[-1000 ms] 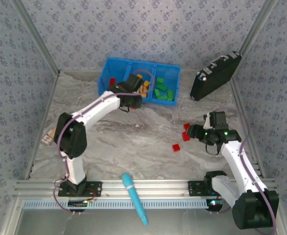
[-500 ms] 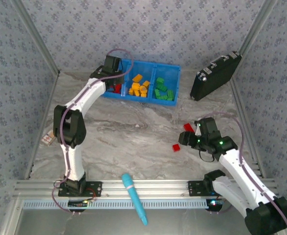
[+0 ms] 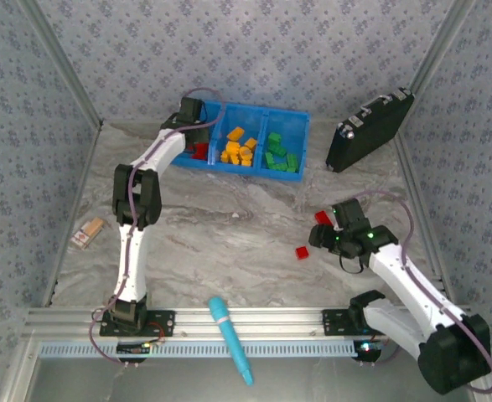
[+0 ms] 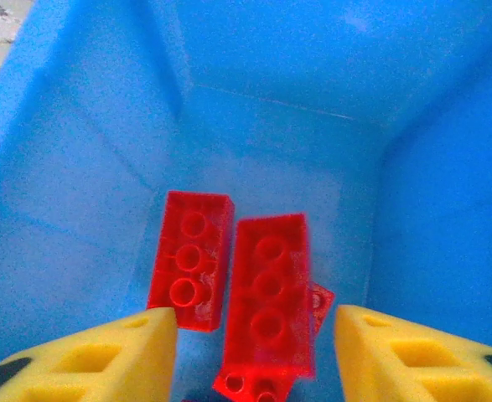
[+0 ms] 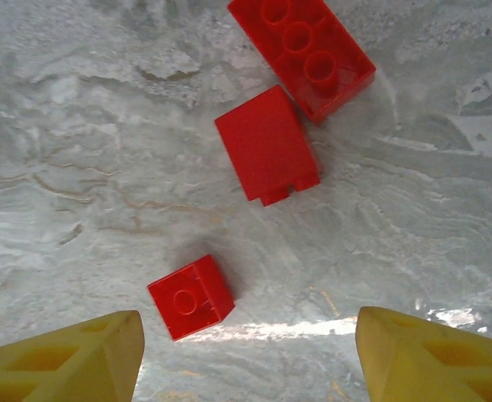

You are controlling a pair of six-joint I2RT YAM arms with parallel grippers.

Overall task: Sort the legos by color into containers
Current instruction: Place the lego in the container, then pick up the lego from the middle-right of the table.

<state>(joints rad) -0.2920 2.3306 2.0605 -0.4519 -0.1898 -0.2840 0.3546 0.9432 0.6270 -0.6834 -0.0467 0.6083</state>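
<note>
The blue bin (image 3: 301,119) stands at the back with three compartments: red legos (image 3: 200,152) on the left, orange ones (image 3: 239,149) in the middle, green ones (image 3: 281,159) on the right. My left gripper (image 3: 194,134) reaches into the left compartment (image 4: 254,126). It is open (image 4: 256,335), and a long red brick (image 4: 266,293) lies free between its fingers beside another red brick (image 4: 189,258). My right gripper (image 3: 317,237) hangs open (image 5: 250,335) over the table, above a small red brick (image 5: 191,297). Two larger red bricks (image 5: 266,155) (image 5: 300,50) lie just beyond it.
A black hard case (image 3: 369,127) leans at the back right. A cyan pen-like tool (image 3: 231,337) lies across the front rail. A small wooden block (image 3: 87,233) sits by the left wall. Patterned walls close in the marble table (image 3: 229,226) on three sides.
My left gripper swung from the middle of the bin to its left compartment and opened, letting go of the red brick. My right gripper moved left and down over the loose red bricks.
</note>
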